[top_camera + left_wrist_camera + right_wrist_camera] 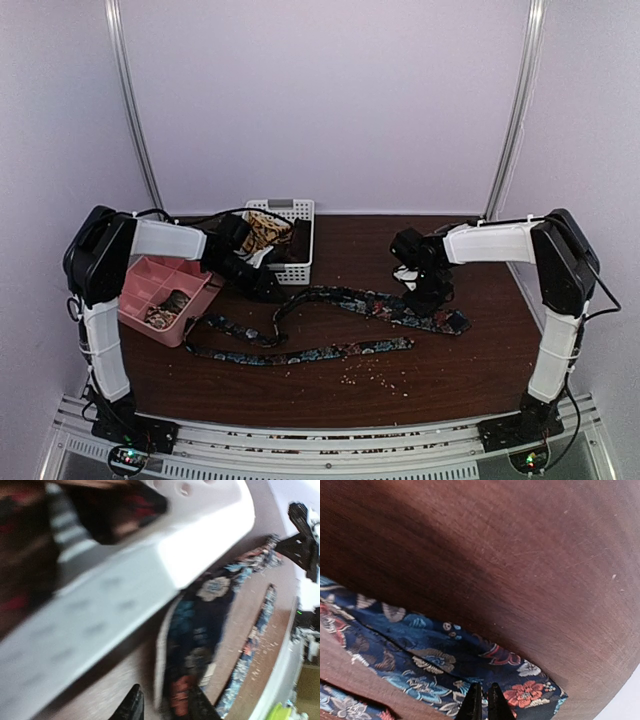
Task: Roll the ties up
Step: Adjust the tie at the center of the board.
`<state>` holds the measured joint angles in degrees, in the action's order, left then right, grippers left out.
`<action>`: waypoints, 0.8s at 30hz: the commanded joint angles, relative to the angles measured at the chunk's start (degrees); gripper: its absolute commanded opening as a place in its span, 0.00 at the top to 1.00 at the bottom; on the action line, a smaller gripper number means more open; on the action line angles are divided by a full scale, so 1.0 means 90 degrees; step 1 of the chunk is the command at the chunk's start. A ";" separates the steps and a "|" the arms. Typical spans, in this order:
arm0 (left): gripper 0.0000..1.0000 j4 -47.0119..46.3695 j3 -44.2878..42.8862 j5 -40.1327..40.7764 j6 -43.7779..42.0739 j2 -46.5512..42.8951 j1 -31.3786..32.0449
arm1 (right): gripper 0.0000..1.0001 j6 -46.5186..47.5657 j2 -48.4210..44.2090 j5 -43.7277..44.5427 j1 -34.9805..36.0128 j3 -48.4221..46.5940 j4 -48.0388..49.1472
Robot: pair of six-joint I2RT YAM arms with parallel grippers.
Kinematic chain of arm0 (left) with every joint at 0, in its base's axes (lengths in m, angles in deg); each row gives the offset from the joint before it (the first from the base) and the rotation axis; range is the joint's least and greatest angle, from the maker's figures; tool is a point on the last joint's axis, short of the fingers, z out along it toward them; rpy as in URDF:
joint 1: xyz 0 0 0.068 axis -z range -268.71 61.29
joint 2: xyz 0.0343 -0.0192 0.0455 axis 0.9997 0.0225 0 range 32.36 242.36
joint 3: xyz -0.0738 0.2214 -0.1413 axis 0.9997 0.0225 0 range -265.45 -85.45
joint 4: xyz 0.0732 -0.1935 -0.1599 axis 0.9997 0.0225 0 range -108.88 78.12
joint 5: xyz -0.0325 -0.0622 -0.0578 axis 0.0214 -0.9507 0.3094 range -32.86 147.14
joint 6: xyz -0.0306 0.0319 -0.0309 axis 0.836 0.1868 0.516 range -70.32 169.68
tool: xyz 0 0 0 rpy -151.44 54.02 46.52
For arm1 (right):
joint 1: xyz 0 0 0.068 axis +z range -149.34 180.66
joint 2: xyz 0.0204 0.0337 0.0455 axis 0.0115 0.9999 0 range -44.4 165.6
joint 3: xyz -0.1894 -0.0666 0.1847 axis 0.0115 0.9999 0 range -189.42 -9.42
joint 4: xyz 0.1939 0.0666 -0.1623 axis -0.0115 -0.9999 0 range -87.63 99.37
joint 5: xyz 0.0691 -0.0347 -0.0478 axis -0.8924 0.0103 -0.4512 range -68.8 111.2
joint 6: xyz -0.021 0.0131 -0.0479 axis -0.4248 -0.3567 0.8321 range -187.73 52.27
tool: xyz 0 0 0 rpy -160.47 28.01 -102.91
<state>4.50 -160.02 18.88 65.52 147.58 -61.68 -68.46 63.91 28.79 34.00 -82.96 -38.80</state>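
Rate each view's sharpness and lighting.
Left wrist: heavy motion blur, white basket smeared, floral tie soft. Right wrist: sharp on the floral tie and the table grain, darker toward the top left. Top external: crisp, evenly lit.

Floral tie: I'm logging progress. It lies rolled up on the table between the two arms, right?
No. The floral tie is not rolled up; it lies unrolled in loose curves on the table between the two arms, per the top external view.

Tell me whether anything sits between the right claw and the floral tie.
Nothing visible does. The right claw hangs directly over the floral tie at its wide end, tips close together at the fabric, with only bare table beside it.
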 commanded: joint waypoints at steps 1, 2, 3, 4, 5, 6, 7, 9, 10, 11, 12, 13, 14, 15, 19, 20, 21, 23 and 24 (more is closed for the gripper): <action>0.59 -0.0163 0.0397 0.1849 -0.0301 -0.1249 -0.0024 | 0.93 -0.0070 0.0157 0.0135 -0.0027 0.0075 -0.0057; 0.50 -0.0228 0.0568 0.2027 -0.0385 -0.1535 -0.0012 | 0.93 -0.0074 0.0150 0.0157 -0.0025 0.0096 -0.0067; 0.43 -0.0271 0.0722 0.2210 -0.0469 -0.1795 0.0024 | 0.93 -0.0077 0.0137 0.0170 -0.0027 0.0116 -0.0068; 0.38 -0.0295 0.0874 0.2310 -0.0612 -0.2027 0.0100 | 0.93 -0.0067 0.0123 0.0203 -0.0032 0.0123 -0.0082; 0.31 -0.0298 0.1007 0.2403 -0.0792 -0.2305 0.0253 | 0.93 -0.0070 0.0115 0.0250 -0.0027 0.0115 -0.0143; 0.25 -0.0237 0.1108 0.2591 -0.0928 -0.2440 0.0390 | 0.93 -0.0045 0.0105 0.0312 -0.0035 0.0112 -0.0190; 0.24 -0.0129 0.1181 0.2718 -0.1064 -0.2513 0.0521 | 0.93 -0.0016 0.0104 0.0398 -0.0039 0.0119 -0.0258; 0.22 -0.0014 0.1373 0.2694 -0.1242 -0.2561 0.0774 | 0.94 0.0033 0.0113 0.0605 -0.0062 0.0156 -0.0402; 0.23 -0.0030 0.1487 0.2653 -0.1310 -0.2551 0.0898 | 0.94 0.0057 0.0102 0.0686 -0.0091 0.0211 -0.0456; 0.23 -0.0058 0.1649 0.2707 -0.1366 -0.2527 0.1053 | 0.95 0.0078 0.0093 0.0735 -0.0142 0.0283 -0.0483; 0.23 -0.0149 0.1782 0.2770 -0.1443 -0.2502 0.1214 | 0.95 0.0090 0.0077 0.0782 -0.0198 0.0356 -0.0504; 0.23 -0.0244 0.1895 0.2825 -0.1511 -0.2484 0.1363 | 0.95 0.0099 0.0057 0.0814 -0.0252 0.0440 -0.0516; 0.23 -0.0340 0.1997 0.2863 -0.1547 -0.2467 0.1485 | 0.96 0.0114 0.0026 0.0849 -0.0304 0.0527 -0.0509; 0.24 -0.0450 0.2079 0.2870 -0.1560 -0.2445 0.1578 | 0.96 0.0125 -0.0001 0.0905 -0.0350 0.0609 -0.0523; 0.24 -0.0729 0.2118 0.2916 -0.1331 -0.2235 0.1749 | 0.99 0.0105 -0.0175 0.1058 -0.0520 0.0777 -0.0492; 0.25 -0.0732 0.2060 0.2956 -0.1264 -0.2135 0.1752 | 0.99 0.0081 -0.0204 0.1091 -0.0543 0.0767 -0.0511; 0.27 -0.0727 0.1989 0.2998 -0.1206 -0.2041 0.1766 | 0.99 0.0073 -0.0235 0.1092 -0.0550 0.0740 -0.0517; 0.29 -0.0723 0.1869 0.2990 -0.1155 -0.1845 0.1770 | 0.99 0.0068 -0.0300 0.1172 -0.0550 0.0677 -0.0502; 0.29 -0.0732 0.1823 0.2990 -0.1179 -0.1778 0.1780 | 0.99 0.0058 -0.0315 0.1240 -0.0550 0.0619 -0.0529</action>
<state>1.44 -141.07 44.38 54.18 128.96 -45.69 -67.67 63.48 36.77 29.35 -77.12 -42.47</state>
